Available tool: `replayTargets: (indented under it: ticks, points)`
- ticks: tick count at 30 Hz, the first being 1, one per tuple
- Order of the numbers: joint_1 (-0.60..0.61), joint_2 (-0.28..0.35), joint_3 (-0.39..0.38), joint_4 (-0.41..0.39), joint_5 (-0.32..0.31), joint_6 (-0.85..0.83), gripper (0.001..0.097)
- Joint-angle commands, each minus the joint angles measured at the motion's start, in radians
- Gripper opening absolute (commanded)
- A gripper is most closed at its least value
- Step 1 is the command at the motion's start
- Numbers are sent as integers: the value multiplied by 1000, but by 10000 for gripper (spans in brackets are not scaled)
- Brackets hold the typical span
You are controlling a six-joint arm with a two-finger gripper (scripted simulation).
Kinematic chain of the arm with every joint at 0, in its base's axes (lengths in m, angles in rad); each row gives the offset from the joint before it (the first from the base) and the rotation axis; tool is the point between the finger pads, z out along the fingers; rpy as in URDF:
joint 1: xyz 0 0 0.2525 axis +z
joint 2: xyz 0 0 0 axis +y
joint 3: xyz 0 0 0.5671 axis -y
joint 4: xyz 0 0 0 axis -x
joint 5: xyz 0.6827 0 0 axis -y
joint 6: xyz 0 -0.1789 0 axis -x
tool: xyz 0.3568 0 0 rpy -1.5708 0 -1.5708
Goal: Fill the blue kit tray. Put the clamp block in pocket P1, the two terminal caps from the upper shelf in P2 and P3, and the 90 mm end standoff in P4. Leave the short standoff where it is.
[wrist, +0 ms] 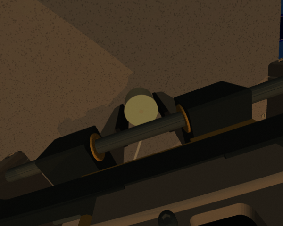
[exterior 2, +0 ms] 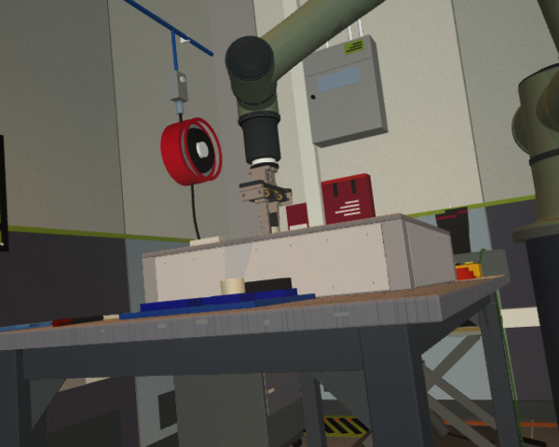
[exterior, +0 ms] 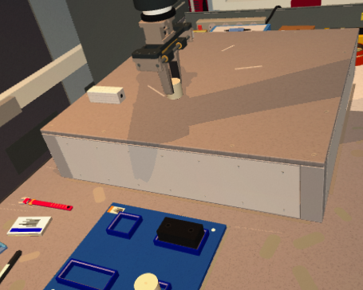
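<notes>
My gripper reaches down onto the upper shelf, its fingers closed on either side of a cream terminal cap that rests upright on the shelf top. A cream standoff block with a hole in its end lies on the shelf to the left of the cap. On the table below, the blue kit tray holds the black clamp block in one far pocket and another cream cap in a near pocket. Two other pockets are empty.
Behind the shelf stand a grey bench with boxes and red bins. A red hose reel hangs left of the arm. On the table left of the tray lie a red tool, a card and a pen.
</notes>
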Motion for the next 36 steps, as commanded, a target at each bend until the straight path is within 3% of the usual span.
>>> replayTargets:
  ticks: [1,8,36]
  points:
    - [0,0,1,0,0,0,179]
    - [0,0,1,0,0,0,39]
    - [0,-20,12,0,-31,0,39]
